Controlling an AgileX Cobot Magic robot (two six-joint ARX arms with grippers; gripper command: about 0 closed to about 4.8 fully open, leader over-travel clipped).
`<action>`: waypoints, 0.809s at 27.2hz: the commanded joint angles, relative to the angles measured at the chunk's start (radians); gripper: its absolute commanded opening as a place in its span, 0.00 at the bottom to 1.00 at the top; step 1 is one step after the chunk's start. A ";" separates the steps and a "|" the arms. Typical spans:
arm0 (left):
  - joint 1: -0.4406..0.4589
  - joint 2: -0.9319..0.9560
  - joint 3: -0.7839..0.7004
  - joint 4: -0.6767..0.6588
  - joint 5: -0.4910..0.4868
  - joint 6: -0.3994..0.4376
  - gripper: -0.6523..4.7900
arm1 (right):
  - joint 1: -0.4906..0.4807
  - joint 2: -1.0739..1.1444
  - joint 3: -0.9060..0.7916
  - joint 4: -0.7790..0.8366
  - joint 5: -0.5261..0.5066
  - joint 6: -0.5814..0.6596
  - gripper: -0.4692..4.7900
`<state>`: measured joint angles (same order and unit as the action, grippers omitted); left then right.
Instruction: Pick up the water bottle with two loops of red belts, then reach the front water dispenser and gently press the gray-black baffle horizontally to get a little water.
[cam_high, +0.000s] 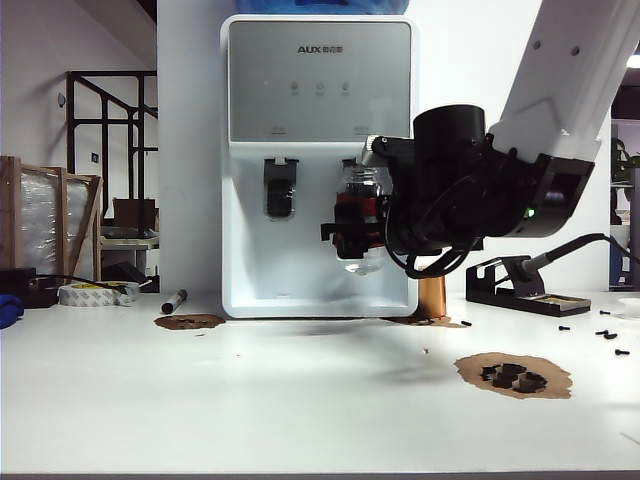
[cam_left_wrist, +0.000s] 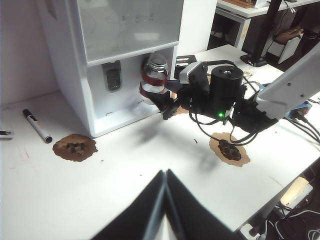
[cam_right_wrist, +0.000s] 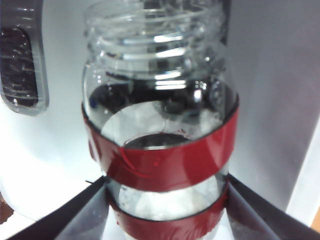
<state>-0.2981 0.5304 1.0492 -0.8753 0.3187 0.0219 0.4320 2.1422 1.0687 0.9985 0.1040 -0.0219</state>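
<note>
While right gripper (cam_right_wrist: 165, 200) clamps water bottle (cam_right_wrist: 160, 125) at lower band, bottle stands upright inside water dispenser (cam_high: 320, 150) alcove, mouth up at right-hand tap, hiding gray-black baffle. Exterior view: bottle (cam_high: 360, 215) held off table (cam_high: 300, 400), left paddle (cam_high: 281, 187) free. Left wrist view alone shows left gripper (cam_left_wrist: 166, 176) closed, empty, hovering over table, well apart from dispenser.
</note>
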 joint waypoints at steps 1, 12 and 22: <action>0.002 0.002 0.005 0.005 0.018 0.001 0.12 | -0.009 -0.007 0.011 0.036 0.008 0.006 0.09; 0.002 0.002 0.005 0.006 0.045 0.005 0.12 | -0.009 -0.007 0.011 0.035 0.006 0.003 0.09; 0.002 0.002 0.005 0.008 0.045 0.008 0.12 | -0.006 -0.013 -0.010 0.032 0.008 0.003 0.09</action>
<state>-0.2981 0.5304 1.0492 -0.8753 0.3595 0.0250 0.4278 2.1422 1.0634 0.9997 0.1040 -0.0223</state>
